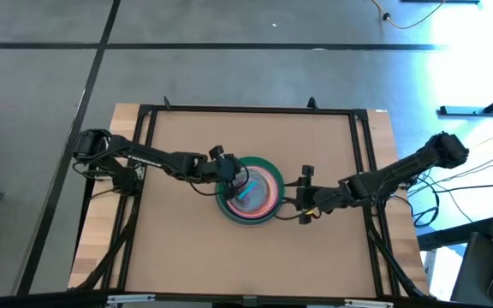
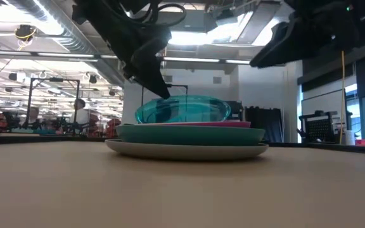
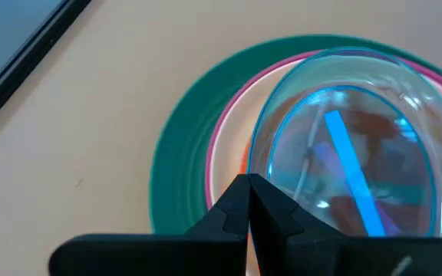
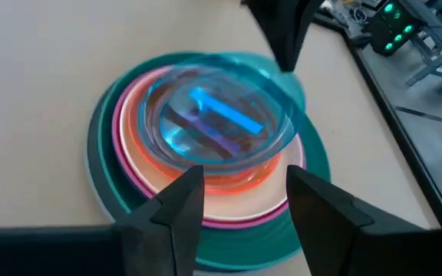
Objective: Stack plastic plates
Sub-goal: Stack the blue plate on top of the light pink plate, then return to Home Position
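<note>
Stack: the plastic plates (image 1: 248,190) sit in one pile in the middle of the table (image 1: 187,257).
Top plate: the light blue plate (image 2: 182,109) is see-through and lies on top of the pile.
Left gripper: the left gripper (image 3: 249,201) has its two fingers pressed together on the rim of the light blue plate, so it looks like it is holding that plate.
Right gripper: the right gripper (image 4: 239,201) hangs just beside the pile with its fingers partly open and nothing between them.
Done: I see no plates lying alone on the table, so the pile looks almost finished.
Left to do: I think the left gripper only has to let go of the top plate and move away.
Low view: it shows a grey plate (image 2: 185,150) at the very bottom and a teal plate (image 2: 189,133) on it.
Wrist views: they show the pink and orange rims inside the teal one, which the low view mostly hides.
Count: I cannot tell how many plates are in the pile.
</note>
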Controlling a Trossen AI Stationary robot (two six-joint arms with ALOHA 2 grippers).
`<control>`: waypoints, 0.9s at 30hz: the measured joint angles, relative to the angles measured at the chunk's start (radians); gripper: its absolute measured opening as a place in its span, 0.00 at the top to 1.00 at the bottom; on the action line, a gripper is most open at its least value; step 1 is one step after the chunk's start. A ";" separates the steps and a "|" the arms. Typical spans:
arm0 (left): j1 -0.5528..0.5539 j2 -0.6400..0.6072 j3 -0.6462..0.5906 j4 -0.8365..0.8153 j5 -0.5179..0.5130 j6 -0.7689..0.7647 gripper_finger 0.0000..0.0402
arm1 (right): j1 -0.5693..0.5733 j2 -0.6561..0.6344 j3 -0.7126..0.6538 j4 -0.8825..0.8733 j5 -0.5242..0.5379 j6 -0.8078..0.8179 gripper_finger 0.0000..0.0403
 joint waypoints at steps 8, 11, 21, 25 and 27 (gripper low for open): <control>0.011 -0.001 0.000 -0.001 0.018 -0.022 0.99 | -0.043 0.036 0.000 0.003 -0.001 0.019 0.56; 0.014 -0.001 0.000 -0.001 0.023 -0.028 0.93 | -0.047 0.035 0.000 0.006 -0.013 0.016 0.56; 0.035 -0.032 0.000 -0.011 0.061 0.004 0.70 | -0.045 0.020 0.000 0.002 -0.049 -0.018 0.56; 0.025 -0.090 0.000 -0.017 0.059 0.064 0.67 | -0.045 -0.040 0.000 0.000 -0.053 -0.034 0.56; 0.015 -0.125 0.000 -0.025 0.060 0.106 0.67 | -0.045 -0.084 0.000 -0.008 -0.053 -0.038 0.56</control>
